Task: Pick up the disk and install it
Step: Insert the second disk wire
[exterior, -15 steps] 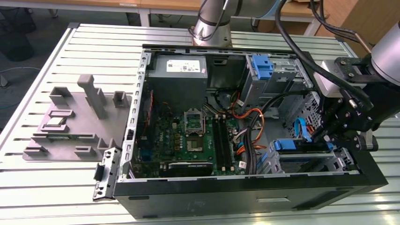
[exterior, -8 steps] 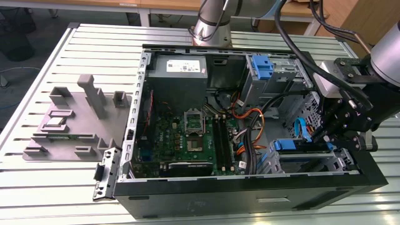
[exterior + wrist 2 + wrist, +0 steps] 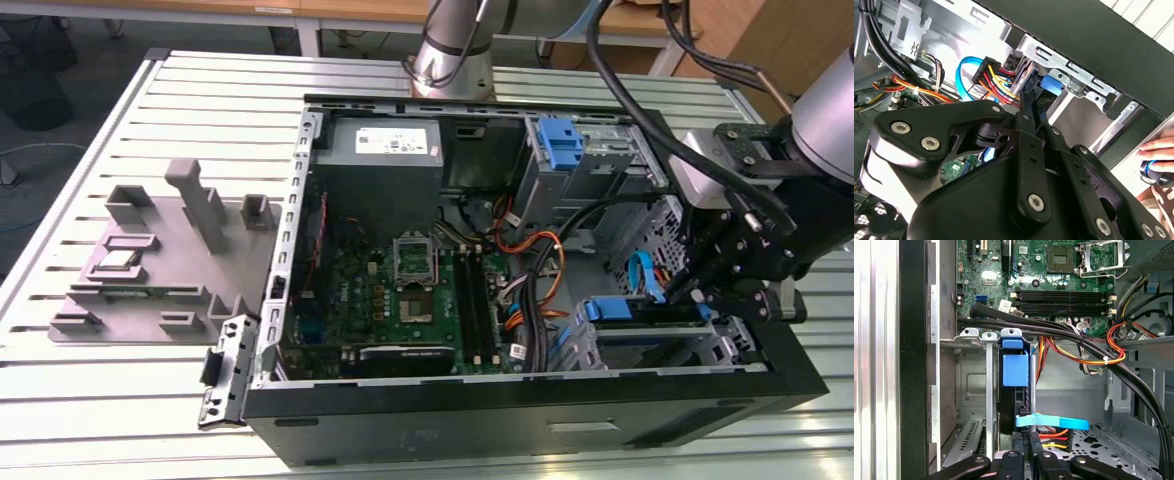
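Disk [image 3: 1015, 371] stands edgewise in its bay; jaws closed beside it.

The arm [image 3: 454, 45] is a polished silver tube with a grey joint housing, and thick black cables loop from it down to a boxy black wrist assembly. The end effector [image 3: 1024, 107] is matte black, built from flat linkage bars pinned with round silver screws, narrowing to two slim fingers [image 3: 1035, 450]. A silver-grey block sits beside the black wrist housing.
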You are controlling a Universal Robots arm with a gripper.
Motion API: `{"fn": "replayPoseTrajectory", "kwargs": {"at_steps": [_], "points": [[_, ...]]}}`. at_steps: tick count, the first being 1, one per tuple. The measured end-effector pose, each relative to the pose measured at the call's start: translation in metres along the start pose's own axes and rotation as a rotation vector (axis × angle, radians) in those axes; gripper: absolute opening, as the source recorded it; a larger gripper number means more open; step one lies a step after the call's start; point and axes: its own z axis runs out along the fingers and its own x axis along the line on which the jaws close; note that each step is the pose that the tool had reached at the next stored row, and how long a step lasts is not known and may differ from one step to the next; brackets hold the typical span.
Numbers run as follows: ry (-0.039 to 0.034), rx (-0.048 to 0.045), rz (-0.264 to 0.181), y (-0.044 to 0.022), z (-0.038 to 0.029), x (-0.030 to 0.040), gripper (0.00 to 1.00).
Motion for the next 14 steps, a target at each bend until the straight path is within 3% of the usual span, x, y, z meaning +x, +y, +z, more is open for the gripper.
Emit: {"fn": "replayPoseTrajectory", "kwargs": {"at_steps": [14], "points": [[0.0005,0.0,0.0,0.0,0.0007,0.0005,0.17]]}}
